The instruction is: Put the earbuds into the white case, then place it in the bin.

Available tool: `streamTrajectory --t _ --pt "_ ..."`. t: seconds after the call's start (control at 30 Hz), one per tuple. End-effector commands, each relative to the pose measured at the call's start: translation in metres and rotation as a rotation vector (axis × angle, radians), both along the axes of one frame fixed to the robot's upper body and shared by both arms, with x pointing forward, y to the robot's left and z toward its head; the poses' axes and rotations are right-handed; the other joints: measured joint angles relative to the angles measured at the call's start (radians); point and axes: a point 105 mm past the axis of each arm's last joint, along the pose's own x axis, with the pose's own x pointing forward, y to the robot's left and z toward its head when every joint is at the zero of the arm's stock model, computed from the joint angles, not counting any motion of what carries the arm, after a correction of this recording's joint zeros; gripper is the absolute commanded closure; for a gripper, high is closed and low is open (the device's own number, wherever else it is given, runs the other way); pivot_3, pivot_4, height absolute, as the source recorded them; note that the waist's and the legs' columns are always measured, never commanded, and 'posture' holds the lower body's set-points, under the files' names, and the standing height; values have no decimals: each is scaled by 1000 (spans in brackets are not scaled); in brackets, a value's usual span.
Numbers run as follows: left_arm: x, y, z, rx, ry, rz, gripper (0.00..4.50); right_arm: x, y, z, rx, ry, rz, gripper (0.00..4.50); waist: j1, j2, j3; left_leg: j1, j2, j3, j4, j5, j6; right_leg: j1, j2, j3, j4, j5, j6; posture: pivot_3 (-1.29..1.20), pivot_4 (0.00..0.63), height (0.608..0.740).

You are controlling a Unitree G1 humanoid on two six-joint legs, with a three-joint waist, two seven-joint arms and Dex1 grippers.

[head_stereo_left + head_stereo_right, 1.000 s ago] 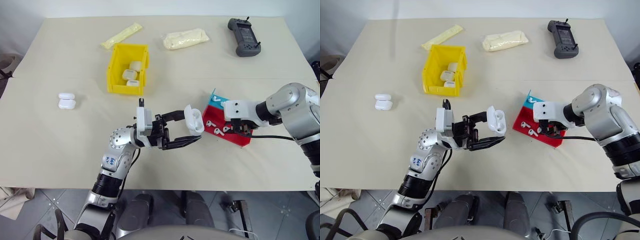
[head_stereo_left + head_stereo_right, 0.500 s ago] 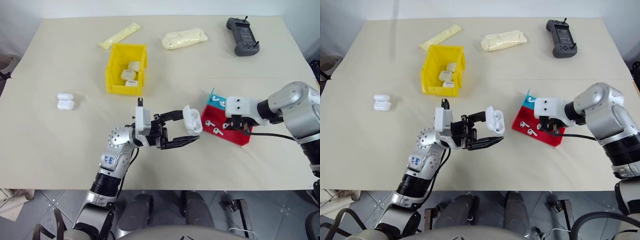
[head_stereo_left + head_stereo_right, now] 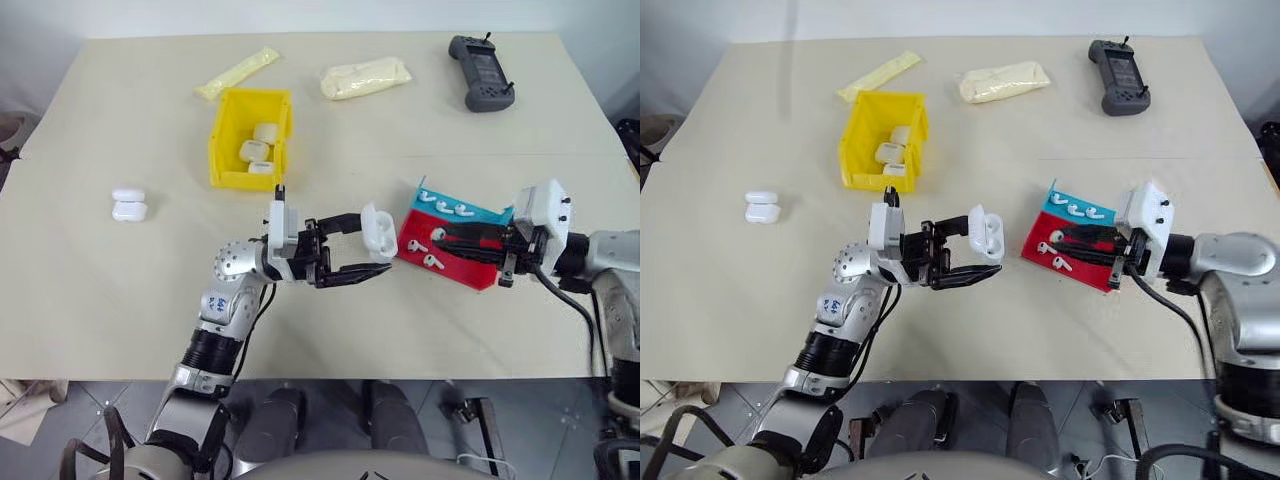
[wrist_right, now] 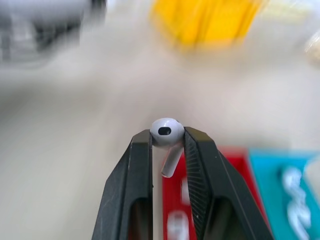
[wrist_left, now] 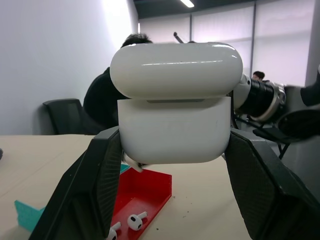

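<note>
Change noted: 1 second ago the right gripper (image 3: 448, 238) reached down into the red and teal tray (image 3: 475, 272) from above, among the loose earbuds. It now lies level along the tray's red part, its arm swung round to the tray's outer side, pointing toward the white case (image 3: 379, 232). Its jaws are clamped on 1 earbud (image 4: 167, 133), which the right wrist view shows pinched at the fingertips by its rounded head, stem hanging down. Judgement: the pick from the tray has succeeded, and the next step is carrying that earbud across to the case.

The left gripper (image 3: 372, 252) has kept its place just beside the tray, on the side toward the yellow bin (image 3: 250, 138). Its jaws are clamped on the lower body of the white case, which is lifted off the tabletop (image 3: 120, 300) with its lid hinged open. Whether the case already holds an earbud cannot be told.

Several earbuds (image 3: 434, 262) remain in the tray. The yellow bin, well beyond the tray toward the far edge of the tabletop, already holds 3 white cases. 1 more case lies well apart from the tray, past the left arm.

Writing: small blue marks show on the left forearm but cannot be read. No brand or label is legible on the case, tray or bin.
</note>
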Motion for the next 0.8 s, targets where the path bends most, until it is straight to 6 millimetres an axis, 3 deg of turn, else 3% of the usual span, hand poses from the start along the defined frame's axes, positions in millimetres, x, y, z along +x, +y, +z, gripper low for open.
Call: streamTrajectory --t 0.03,0.3,0.8 --pt "-2 3 4 -6 -8 -24 1763 -13 16 35 279 -76 30 3988 0 0 0 0 0 0 0 0 0 0 0 0 0 0 0 0 150 740" --pt "-3 5 4 8 5 -32 1763 -22 45 40 448 -39 105 3988 2 0 0 0 -1 -1 0 0 0 1 0 0 0 0 -1 0 150 740" --pt "-4 3 3 3 13 -17 1763 -26 69 28 460 27 190 3988 1 0 0 0 -1 -1 0 0 0 0 0 0 0 0 -1 0 150 740"
